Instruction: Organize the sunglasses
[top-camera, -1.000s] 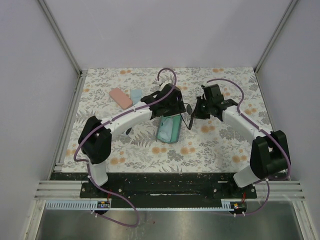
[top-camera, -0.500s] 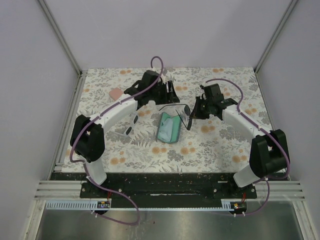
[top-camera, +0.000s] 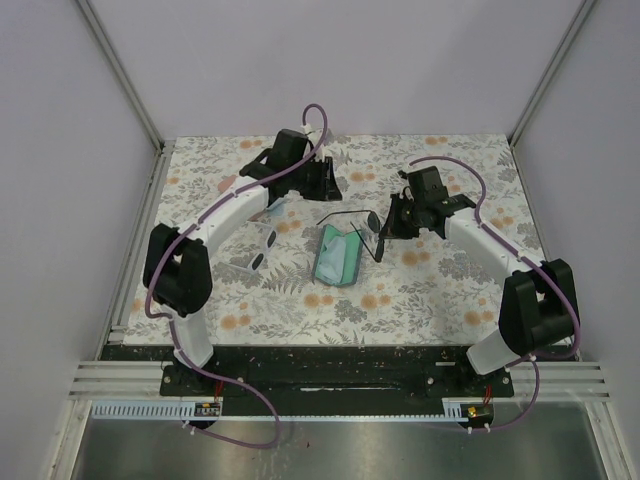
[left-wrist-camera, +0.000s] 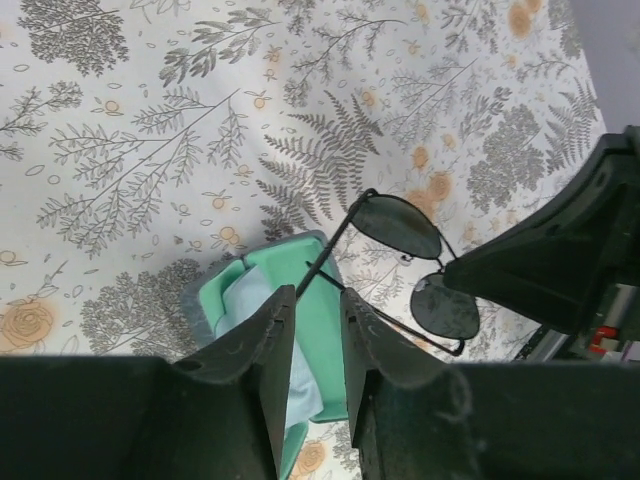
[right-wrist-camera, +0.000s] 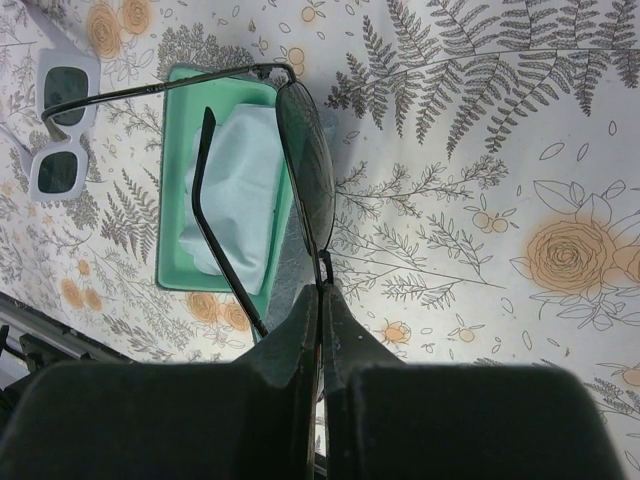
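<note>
While the right gripper (right-wrist-camera: 320, 292) pinches the black sunglasses (right-wrist-camera: 305, 175) over the green case (right-wrist-camera: 169, 225), the left gripper (left-wrist-camera: 315, 300) hangs empty farther back, jaws narrowly apart.

Left end effector (left-wrist-camera: 316, 305) backed off green case (top-camera: 333, 274) (toward far edge) — jaws narrower.

The tablecloth (top-camera: 440, 290) is white with grey ferns and orange flowers. The case (right-wrist-camera: 172, 200) is mint green — its cloth (right-wrist-camera: 240, 180) pale blue. Over the case, the black sunglasses (left-wrist-camera: 400, 225) have dark lenses — beside the case, the white sunglasses (right-wrist-camera: 62, 125) do too.
</note>
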